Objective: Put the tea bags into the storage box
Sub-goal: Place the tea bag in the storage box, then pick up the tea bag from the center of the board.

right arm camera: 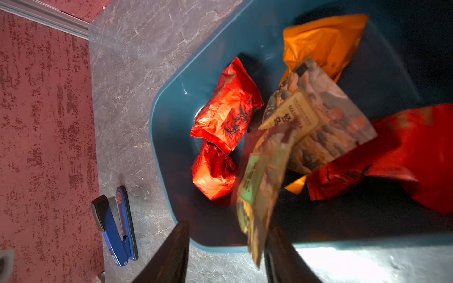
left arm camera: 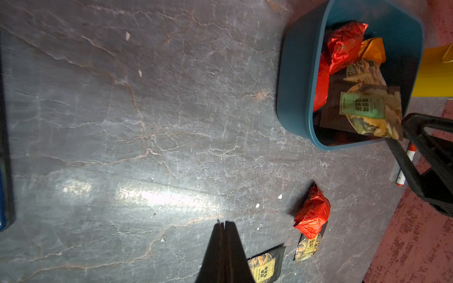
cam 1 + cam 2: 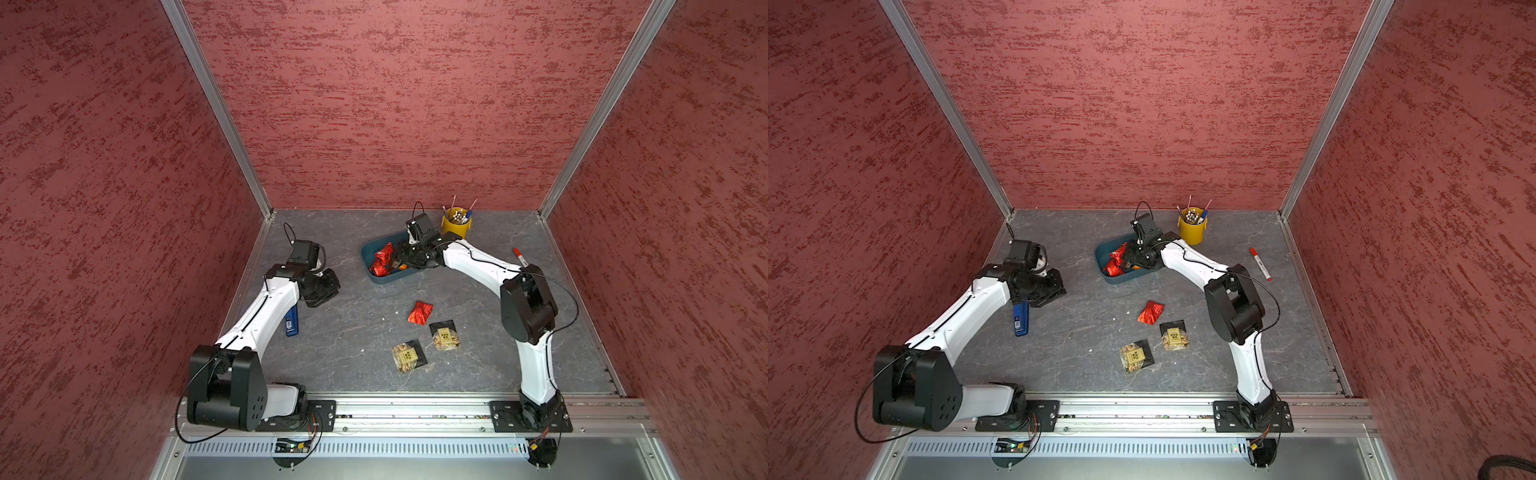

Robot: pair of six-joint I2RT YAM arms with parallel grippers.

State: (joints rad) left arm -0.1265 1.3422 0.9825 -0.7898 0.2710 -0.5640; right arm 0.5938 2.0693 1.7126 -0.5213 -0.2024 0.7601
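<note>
Dropping a green-label pouch [image 1: 259, 181] into the box [image 1: 157, 117] at 11 o'clock on the table [image 3: 353, 332], with the right hand [image 1: 228, 225] spread wide above it.
Joining red and orange foil sachets [image 1: 228, 107] there. Moving at 9 o'clock with the left hand [image 2: 224, 224] pinched shut, empty. Left to fetch at 5 o'clock of the box: one red sachet [image 3: 419, 312], two black pouches [image 3: 444, 336], flat. Likely light, crinkly, slippery; best pinched gently by a raised edge or corner, not the puffed middle.
</note>
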